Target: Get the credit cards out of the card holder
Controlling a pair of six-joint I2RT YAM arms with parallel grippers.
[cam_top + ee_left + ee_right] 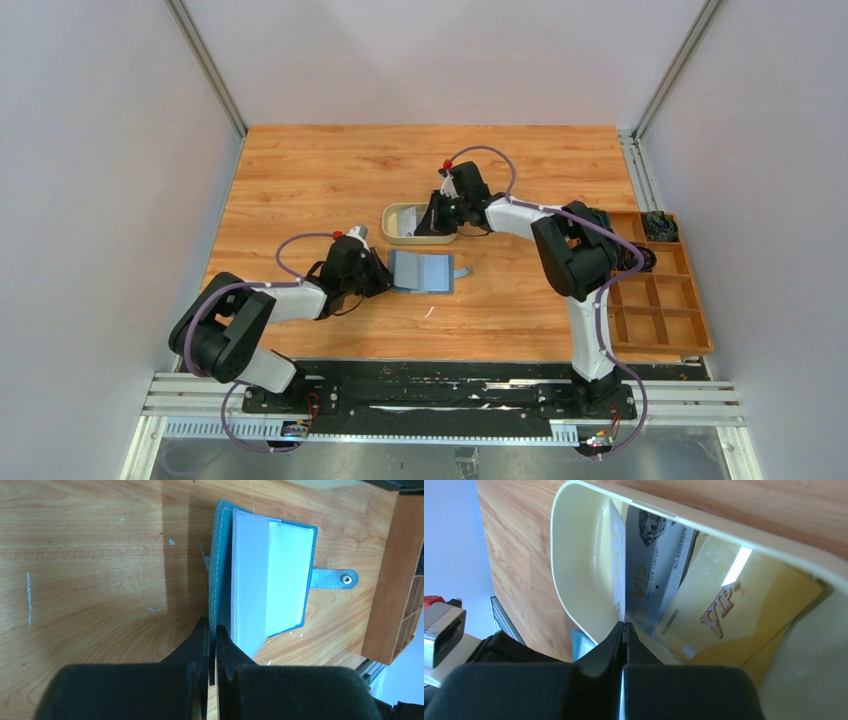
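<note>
The teal-blue card holder (pixel 422 271) lies open on the table, its paler blue inside (pixel 265 580) facing up and its tab pointing right. My left gripper (pixel 212 630) is shut on the raised left cover at the holder's left edge. My right gripper (pixel 623 625) reaches into the tan oval tray (pixel 574 555) and is shut on a pale whitish credit card (pixel 618 565), which stands on edge. A silver-grey card (pixel 656 565) and a yellow credit card (pixel 734 615) lie in the tray beside it. In the top view the right gripper (pixel 432 215) is over the tray's right half.
A brown compartmented wooden box (pixel 660 290) stands at the table's right edge, with dark items in its far cells. The tray (pixel 392 222) sits just beyond the card holder. Small white flecks lie on the wood near the holder.
</note>
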